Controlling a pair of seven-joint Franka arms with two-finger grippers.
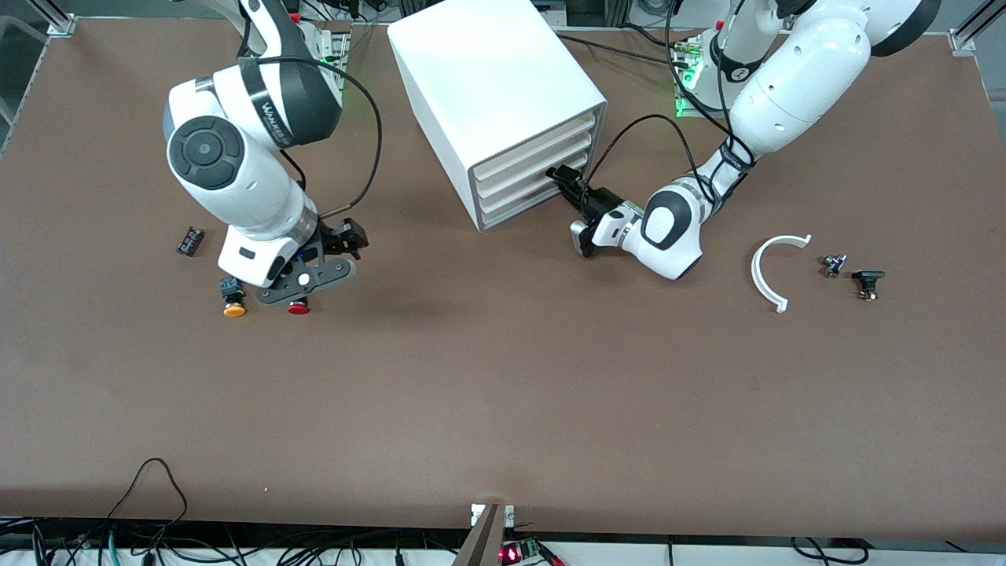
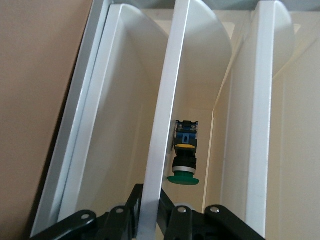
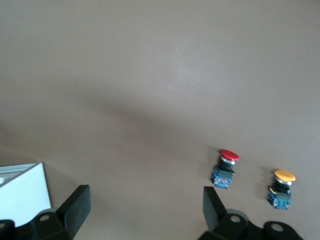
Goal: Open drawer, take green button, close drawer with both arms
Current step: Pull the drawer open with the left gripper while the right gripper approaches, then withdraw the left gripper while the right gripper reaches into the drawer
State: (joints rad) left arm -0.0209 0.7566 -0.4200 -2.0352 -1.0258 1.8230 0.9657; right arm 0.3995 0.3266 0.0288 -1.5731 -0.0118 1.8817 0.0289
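The left gripper (image 1: pixel 559 178) is at the cabinet (image 1: pixel 491 86) front, its fingers (image 2: pixel 134 210) closed on a drawer (image 2: pixel 162 135) front edge. The green button (image 2: pixel 184 155) lies inside that drawer. The right gripper (image 1: pixel 346 240) hangs wide open, holding nothing, over the table (image 1: pixel 503 393) near the red button (image 3: pixel 226 169) and yellow button (image 3: pixel 281 188).

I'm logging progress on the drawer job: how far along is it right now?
Early. Nothing looks finished: in the front view the drawer is still nearly flush with the cabinet. In hand: the left hand is at the drawer fronts, its fingers astride one front edge. The green button still lies inside. The right hand waits open over the table. Left: pulling open, taking, closing.
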